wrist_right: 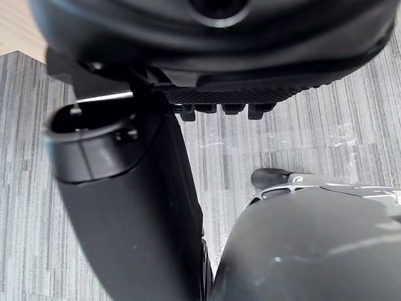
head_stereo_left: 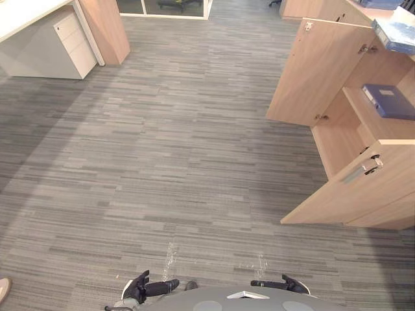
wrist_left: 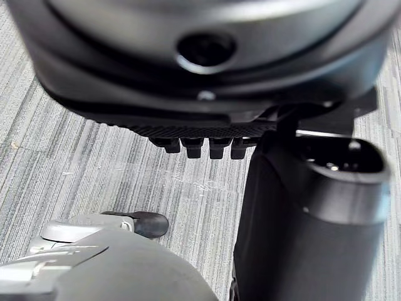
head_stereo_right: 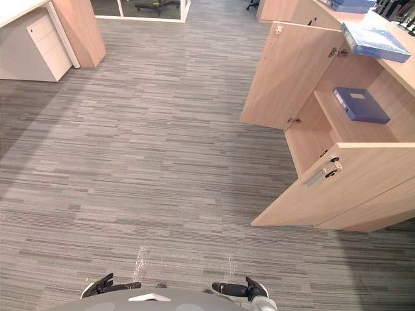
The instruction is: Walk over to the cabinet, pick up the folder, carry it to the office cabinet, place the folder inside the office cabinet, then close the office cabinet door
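Folder (head_stereo_right: 360, 105): dark blue, lies flat on the upper shelf inside the office cabinet (head_stereo_right: 389, 194), at about 2 o'clock in the head views. White spine label faces the opening; print is too small to read. Neither hand touches it.

Cabinet doors: both open. Upper door (head_stereo_right: 285, 74) is swung wide toward 12 o'clock. Lower door (head_stereo_right: 311, 197) stands out over the carpet (head_stereo_right: 162, 162) toward 9 o'clock, with a silver handle (head_stereo_right: 322, 173) near its top edge.

Second folder (head_stereo_right: 376, 40): lighter blue, on the cabinet top, just above the shelf at 1–2 o'clock. No legible writing on it.

Left hand (wrist_left: 200, 128): released, holds nothing, fingers (wrist_left: 216, 149) loose in a row, thumb (wrist_left: 307, 219) sticking out, carpet beyond.

Right hand (wrist_right: 232, 94): same, slack and empty, thumb (wrist_right: 131, 207) out, over carpet.

White drawer pedestal (head_stereo_right: 48, 39) under a desk at 10–11 o'clock, well apart from the cabinet.
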Controlling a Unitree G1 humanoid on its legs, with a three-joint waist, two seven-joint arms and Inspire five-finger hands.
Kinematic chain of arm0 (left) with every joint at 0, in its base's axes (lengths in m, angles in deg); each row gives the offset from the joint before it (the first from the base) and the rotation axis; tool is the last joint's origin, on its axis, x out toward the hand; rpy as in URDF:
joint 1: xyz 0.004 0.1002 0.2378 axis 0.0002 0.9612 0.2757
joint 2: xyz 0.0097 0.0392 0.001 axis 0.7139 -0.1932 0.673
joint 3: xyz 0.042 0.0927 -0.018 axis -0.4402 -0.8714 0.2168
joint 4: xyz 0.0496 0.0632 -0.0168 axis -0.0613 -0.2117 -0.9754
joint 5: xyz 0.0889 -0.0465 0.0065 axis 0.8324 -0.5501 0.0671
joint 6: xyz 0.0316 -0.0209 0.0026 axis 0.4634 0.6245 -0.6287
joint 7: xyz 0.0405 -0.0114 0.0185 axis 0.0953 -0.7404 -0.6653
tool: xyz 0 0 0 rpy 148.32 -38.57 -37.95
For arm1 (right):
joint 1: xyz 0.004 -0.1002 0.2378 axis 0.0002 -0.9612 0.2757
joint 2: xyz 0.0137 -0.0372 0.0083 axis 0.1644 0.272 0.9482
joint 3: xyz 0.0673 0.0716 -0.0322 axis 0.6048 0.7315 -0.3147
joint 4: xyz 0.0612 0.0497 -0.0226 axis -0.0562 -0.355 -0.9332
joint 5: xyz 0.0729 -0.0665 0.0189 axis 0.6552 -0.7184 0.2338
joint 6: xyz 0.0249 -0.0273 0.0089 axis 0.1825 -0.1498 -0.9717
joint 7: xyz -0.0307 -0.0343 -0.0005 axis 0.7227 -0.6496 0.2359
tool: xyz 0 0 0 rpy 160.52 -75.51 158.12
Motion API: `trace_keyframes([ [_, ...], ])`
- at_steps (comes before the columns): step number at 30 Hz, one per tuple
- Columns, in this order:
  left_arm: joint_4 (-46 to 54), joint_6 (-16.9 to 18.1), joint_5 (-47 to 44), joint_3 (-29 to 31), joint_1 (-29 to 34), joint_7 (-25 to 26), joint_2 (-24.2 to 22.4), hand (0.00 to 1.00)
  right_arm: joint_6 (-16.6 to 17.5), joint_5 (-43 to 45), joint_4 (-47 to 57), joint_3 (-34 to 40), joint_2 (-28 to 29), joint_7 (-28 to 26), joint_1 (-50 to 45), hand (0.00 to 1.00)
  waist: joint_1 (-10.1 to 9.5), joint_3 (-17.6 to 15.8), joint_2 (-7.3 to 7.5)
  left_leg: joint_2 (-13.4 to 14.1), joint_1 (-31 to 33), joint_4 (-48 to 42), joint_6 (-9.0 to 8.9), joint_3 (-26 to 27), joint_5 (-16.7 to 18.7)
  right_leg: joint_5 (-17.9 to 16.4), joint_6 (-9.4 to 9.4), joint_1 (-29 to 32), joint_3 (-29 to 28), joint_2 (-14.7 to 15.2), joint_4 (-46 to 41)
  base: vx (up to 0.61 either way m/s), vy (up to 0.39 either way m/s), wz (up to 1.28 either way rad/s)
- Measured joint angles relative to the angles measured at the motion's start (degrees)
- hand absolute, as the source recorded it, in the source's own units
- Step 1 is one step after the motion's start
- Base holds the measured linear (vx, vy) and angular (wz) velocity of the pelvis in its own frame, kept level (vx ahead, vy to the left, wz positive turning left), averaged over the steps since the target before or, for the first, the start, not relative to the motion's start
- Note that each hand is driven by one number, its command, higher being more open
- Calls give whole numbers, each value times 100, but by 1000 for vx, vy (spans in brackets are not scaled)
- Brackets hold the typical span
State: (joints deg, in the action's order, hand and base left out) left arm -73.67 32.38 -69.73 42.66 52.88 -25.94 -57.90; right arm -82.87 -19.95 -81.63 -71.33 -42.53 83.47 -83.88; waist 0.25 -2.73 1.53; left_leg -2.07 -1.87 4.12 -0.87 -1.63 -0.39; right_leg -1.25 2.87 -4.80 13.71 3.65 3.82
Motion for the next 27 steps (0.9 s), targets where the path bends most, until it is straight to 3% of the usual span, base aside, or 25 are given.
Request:
trace_keyframes([
  [2, 82, 8, -139, 226, -32, -3, -40, 100, 0, 15, -2, 3, -5, -12, 21, 100, -12, -79, 16, 6, 508, -1107, -47, -1, 555, -195, -94, 90, 38, 10, -231, 28, -38, 8],
  [3, 193, 17, -277, 438, -37, -14, -125, 100, 3, 35, -2, 53, -61, -26, 37, 100, -50, -215, -51, 105, 853, -2119, -250, 62, 963, -311, -164, -31, 111, -60, -275, 34, -44, 30],
  [4, 300, 24, -470, 638, -130, -24, -172, 100, 3, 43, -29, 153, -59, -22, 30, 100, -45, -349, -71, 212, 1419, -3490, -429, 233, 1078, -335, -213, -259, 238, -108, -199, 15, -40, 37],
  [6, 423, 55, -960, 754, -157, -26, -224, 100, -1, 42, -60, 234, -49, -2, 20, 100, -178, -522, -79, 451, 2122, -5087, -639, 558, 912, -420, -257, -591, 356, -140, -181, -67, -35, 32],
  [7, 482, 127, -1135, 770, -141, -23, -278, 100, -16, 26, -65, 263, -68, 8, -9, 100, -262, -530, -139, 599, 2350, -5208, -446, 732, 1074, -509, -232, -699, 355, -129, -191, -122, -42, 13],
  [8, 503, 138, -1182, 770, -136, -18, -297, 100, -18, 16, -65, 298, -73, 8, -7, 100, -302, -522, -130, 665, 2429, -5056, -412, 805, 1091, -551, -206, -753, 354, -116, -202, -181, -45, 5],
  [9, 510, 151, -1231, 775, -126, -24, -320, 100, -21, 3, -73, 381, -72, 2, -4, 100, -331, -516, -152, 681, 2535, -4341, -391, 844, 1052, -648, -132, -788, 351, -34, -233, -223, -34, -4],
  [11, 498, 151, -1230, 876, -108, -52, -365, 100, -22, 3, -69, 466, -68, -2, 41, 100, -356, -512, -169, 652, 2526, -2594, -379, 780, 661, -805, 21, -790, 296, 133, -301, -204, -21, -19],
  [12, 472, 134, -1228, 988, -88, -51, -424, 100, -22, 2, -65, 542, -77, -4, 44, 100, -368, -507, -212, 678, 2453, -1446, -472, 556, 221, -920, 142, -823, 169, 215, -317, -94, 16, -43],
  [13, 426, 135, -1230, 1167, -71, -35, -521, 100, -23, 3, -68, 684, -90, -3, 25, 100, -415, -506, -287, 775, 2442, -854, -482, 325, 82, -1067, 289, -879, 43, 302, -354, -15, 61, -53],
  [14, 405, 139, -1251, 1297, -65, -24, -579, 100, -26, 3, -75, 745, -97, 12, 18, 100, -446, -519, -313, 827, 2469, -870, -507, 327, -108, -1160, 369, -944, -17, 368, -384, 171, 181, -46],
  [15, 392, 135, -1317, 1450, -74, -25, -582, 100, -27, 2, -103, 864, -25, 32, 18, 100, -468, -513, -260, 710, 2494, -1211, -448, 503, -563, -1317, 367, -1041, -75, 580, -394, 400, 285, -54],
  [16, 394, 140, -1320, 1578, -42, -49, -595, 100, -36, -6, -162, 1064, 55, 8, 7, 100, -516, -429, -55, 494, 2687, -1832, -356, 651, -563, -1453, 165, -1018, -188, 904, -537, 533, 344, -57],
  [17, 393, 140, -1318, 1676, -18, -70, -599, 100, -32, -5, -180, 1170, 93, -32, 32, 100, -529, -343, -5, 372, 2895, -2328, -82, 707, -323, -1427, 104, -937, -344, 1075, -765, 547, 361, -48],
  [18, 391, 129, -1311, 1684, -22, -70, -579, 100, -22, -5, -172, 1235, 166, -80, 31, 100, -466, -310, 28, 270, 3011, -2789, 48, 800, 54, -1358, 101, -812, -498, 1250, -1069, 539, 416, -31],
  [19, 384, 123, -1297, 1682, -28, -54, -580, 100, -16, 2, -169, 1364, 139, -119, 64, 100, -474, -301, 38, 194, 2963, -3235, 217, 975, 426, -1227, 230, -689, -766, 1469, -1639, 539, 447, -29],
  [20, 320, 117, -1198, 1639, -32, -34, -547, 100, -48, 4, -176, 1457, 153, -128, 80, 100, -479, -296, 41, 85, 2724, -3467, 363, 1122, 797, -1001, 242, -499, -937, 1671, -2458, 443, 367, -34],
  [21, 263, 103, -1054, 1600, -31, -23, -521, 100, -51, 7, -169, 1495, 157, -135, 79, 100, -471, -281, 38, 29, 2564, -3496, 413, 1182, 946, -789, 188, -337, -980, 1775, -2996, 446, 340, -29],
  [23, 156, 22, -560, 1329, 1, 36, -371, 100, 54, -11, 13, 1569, 160, -100, 83, 100, -422, -259, 38, -215, 1698, -3151, 603, 1328, 1290, 427, -403, 490, -896, 2232, -5276, 502, 324, -19],
  [24, 160, -20, -482, 1258, 4, 44, -340, 100, 59, -11, 74, 1571, 154, -94, 107, 100, -388, -277, 32, -282, 1421, -2982, 599, 1298, 1332, 386, -529, 660, -743, 2282, -5796, 503, 262, -10],
  [25, 120, -95, -380, 1166, 77, 56, -338, 100, 44, -9, 92, 1556, 121, -92, 166, 100, -309, -303, -74, -336, 795, -2538, 594, 1258, 1352, 125, -766, 855, -397, 2244, -6519, 377, 194, -6],
  [26, 94, -121, -366, 1113, 108, 59, -347, 100, 42, 6, 93, 1540, 109, -90, 176, 100, -302, -303, -122, -333, 503, -2310, 604, 1228, 1345, -57, -805, 920, -206, 2142, -6702, 473, 230, -11],
  [27, 50, -132, -361, 1042, 111, 71, -354, 100, 44, 101, 104, 1493, 126, -99, 185, 100, -289, -290, -170, -319, -20, -1871, 606, 1203, 1328, -475, -749, 1106, 175, 1917, -6798, 341, 135, -6],
])
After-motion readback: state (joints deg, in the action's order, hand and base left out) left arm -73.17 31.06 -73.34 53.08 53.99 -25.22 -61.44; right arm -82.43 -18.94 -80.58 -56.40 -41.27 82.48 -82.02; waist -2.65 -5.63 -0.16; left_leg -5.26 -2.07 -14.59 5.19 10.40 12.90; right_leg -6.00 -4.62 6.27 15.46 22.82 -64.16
